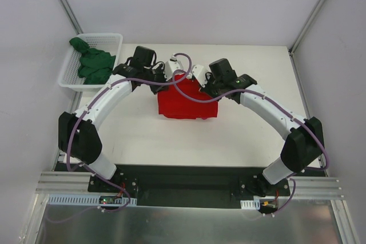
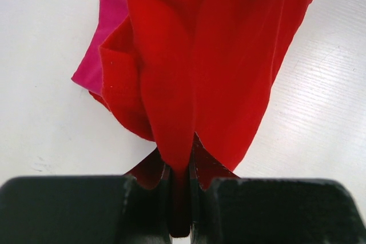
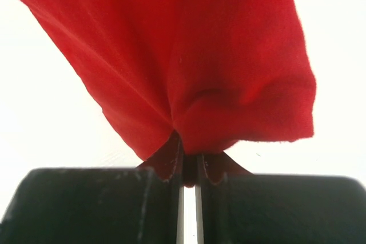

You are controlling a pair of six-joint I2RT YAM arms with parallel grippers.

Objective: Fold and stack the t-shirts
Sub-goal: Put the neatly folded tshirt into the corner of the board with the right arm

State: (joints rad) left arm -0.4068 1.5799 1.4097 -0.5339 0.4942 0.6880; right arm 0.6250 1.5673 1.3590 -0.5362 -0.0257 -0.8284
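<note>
Red t-shirt (image 1: 186, 102) at the middle of the table (image 1: 171, 141), held up by its 12 o'clock edge, lower part draped on the surface toward 6 o'clock. Magenta-pink t-shirt (image 2: 108, 32) behind it, peeking out at 10 o'clock in the left wrist view; barely seen from above, so probably covered almost whole. Dark green t-shirt (image 1: 91, 64) well apart at 10 o'clock, bunched in the white basket (image 1: 111, 39).

Risks from here, by judgement:
- Slipping out of one pinch, with only a thin gathered fold caught on each side; then a lopsided drop and a skewed fold.
- Dragging the pink tee along through cloth-on-cloth friction, if pulled across instead of lifted clear; then a spoiled stack.
- Uneven travel of the two arms, stretching or twisting the edge between them; then a crooked crease.
- Bunching under each pinch, where the cloth hangs in folds, if laid down without being drawn taut.

Left jaws: pressed almost together, pinching a narrow ridge of red cloth, touching nothing else. Right jaws: likewise nearly closed on a gathered bit of red cloth, a sliver of light between them below the fabric; table not touched.
</note>
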